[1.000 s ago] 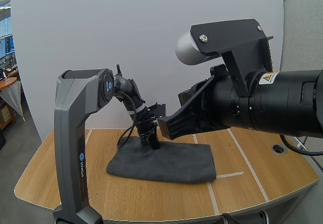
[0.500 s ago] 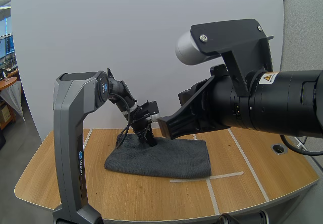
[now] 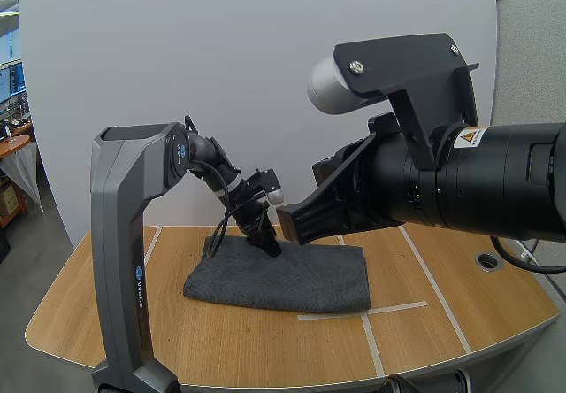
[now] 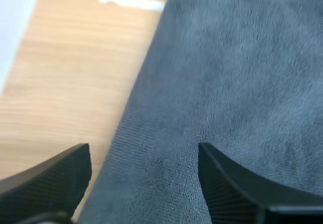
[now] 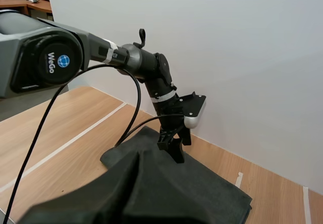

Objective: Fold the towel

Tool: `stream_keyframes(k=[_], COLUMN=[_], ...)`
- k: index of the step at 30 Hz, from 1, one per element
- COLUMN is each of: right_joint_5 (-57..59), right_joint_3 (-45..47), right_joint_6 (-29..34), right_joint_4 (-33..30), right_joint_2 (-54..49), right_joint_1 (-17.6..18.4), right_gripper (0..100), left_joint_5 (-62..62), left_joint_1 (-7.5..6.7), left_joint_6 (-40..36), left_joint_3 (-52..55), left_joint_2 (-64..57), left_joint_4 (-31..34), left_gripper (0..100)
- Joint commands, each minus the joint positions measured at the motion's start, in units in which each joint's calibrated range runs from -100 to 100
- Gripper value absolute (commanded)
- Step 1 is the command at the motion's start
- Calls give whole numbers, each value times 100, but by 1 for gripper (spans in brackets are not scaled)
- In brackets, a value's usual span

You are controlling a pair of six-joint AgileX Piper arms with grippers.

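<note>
A dark grey towel lies folded and flat on the wooden table, its long side running left to right. My left gripper points down at the towel's back edge, just above the cloth. In the left wrist view its fingers stand wide apart over the towel with nothing between them. My right gripper hangs high, close to the camera, well above the towel. Its fingers lie together as one dark wedge, with the towel and the left gripper beyond it.
White tape lines cross the tabletop. A round cable hole sits near the right edge. A white wall stands close behind the table. The left arm's grey upright link rises at the front left.
The left gripper dragged the towel's edge a little back and left, then let go and opened, rising slightly off the cloth. The right arm has not moved.
</note>
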Motion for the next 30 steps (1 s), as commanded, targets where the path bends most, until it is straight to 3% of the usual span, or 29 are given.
stream_keyframes(k=[1, 16, 24, 27, 30], right_joint_5=[0, 0, 0, 0, 0], right_joint_3=[-45, -45, -45, -45, -45], right_joint_6=[13, 13, 22, 305, 1059], right_joint_4=[-3, -2, -35, -332, -1191], right_joint_2=[-61, -61, -61, -61, -47], right_joint_1=[3, 81, 81, 81, 81], right_gripper=[0, 0, 0, 0, 0], left_joint_5=[32, 32, 32, 32, 32], left_joint_1=[7, 7, 7, 7, 7], left_joint_6=[-129, -764, -853, -853, -853], left_joint_3=[-48, -48, -48, -48, -48], left_joint_2=[-540, -2826, -3323, -3323, -3337], left_joint_4=[-96, -171, -171, -171, -133], left_gripper=[100, 100, 100, 100, 100])
